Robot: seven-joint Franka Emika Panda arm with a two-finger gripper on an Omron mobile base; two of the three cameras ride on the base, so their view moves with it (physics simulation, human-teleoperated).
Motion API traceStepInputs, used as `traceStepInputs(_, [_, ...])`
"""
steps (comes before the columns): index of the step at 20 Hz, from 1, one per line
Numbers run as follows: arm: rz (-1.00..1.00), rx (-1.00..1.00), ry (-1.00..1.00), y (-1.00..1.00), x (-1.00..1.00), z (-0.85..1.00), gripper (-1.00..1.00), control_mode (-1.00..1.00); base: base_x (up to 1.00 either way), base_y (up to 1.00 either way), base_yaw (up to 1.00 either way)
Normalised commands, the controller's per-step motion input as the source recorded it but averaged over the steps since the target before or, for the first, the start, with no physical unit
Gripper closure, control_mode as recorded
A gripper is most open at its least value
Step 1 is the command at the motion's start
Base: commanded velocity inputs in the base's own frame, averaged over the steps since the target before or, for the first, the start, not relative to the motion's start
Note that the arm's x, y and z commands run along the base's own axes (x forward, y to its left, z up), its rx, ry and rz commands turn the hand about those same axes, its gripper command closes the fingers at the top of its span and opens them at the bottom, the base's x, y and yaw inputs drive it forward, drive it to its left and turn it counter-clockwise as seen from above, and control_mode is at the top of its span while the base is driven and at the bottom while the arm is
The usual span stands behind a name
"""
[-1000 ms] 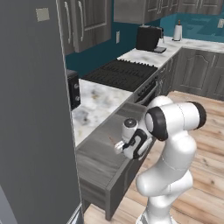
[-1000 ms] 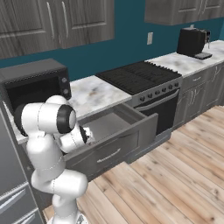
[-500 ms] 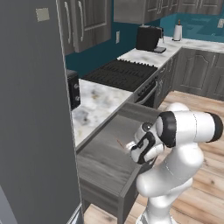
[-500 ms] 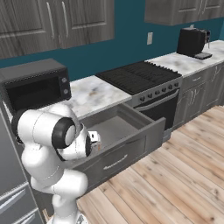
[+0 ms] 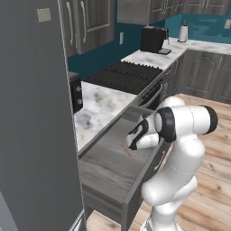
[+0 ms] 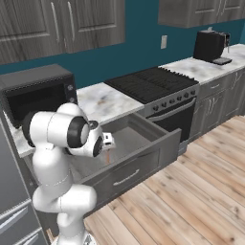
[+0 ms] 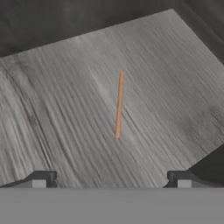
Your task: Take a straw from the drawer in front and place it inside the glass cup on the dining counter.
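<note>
Left base view: drawer (image 5: 108, 167) pulled out, straw (image 5: 127, 151) flat on its floor, hand (image 5: 132, 140) just above.
Right base view: hand (image 6: 108, 141) over drawer interior.
Hand view: fingers (image 7: 43, 178) spread wide, straw (image 7: 119, 105) between, not gripped. Pickup and cup drop-off left.

Drawer (image 6: 143, 148) pulled open; hand (image 6: 108, 141) above its floor, beside microwave (image 6: 36, 95)
</note>
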Motion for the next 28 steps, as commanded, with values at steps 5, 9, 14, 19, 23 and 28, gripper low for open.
traceStepInputs(5, [0.00,0.00,0.10,0.00,0.11,-0.63,-1.00,-1.00,0.00,0.00,0.00])
traceStepInputs(9, [0.00,0.00,0.05,0.11,0.00,-0.71,-1.00,-1.00,0.00,0.00,0.00])
traceStepInputs(14, [0.00,0.00,0.04,0.07,0.00,-0.71,-1.00,-1.00,0.00,0.00,0.00])
traceStepInputs(19, [0.00,0.00,0.03,0.00,0.03,-0.61,-1.00,-1.00,0.00,0.00,0.00])
traceStepInputs(23, [0.00,0.00,0.04,0.00,0.07,-0.51,-1.00,-1.00,0.00,0.00,0.00])
traceStepInputs(28, [-0.02,-0.03,0.00,0.00,0.20,-0.17,-1.00,-1.00,0.00,0.00,0.00])
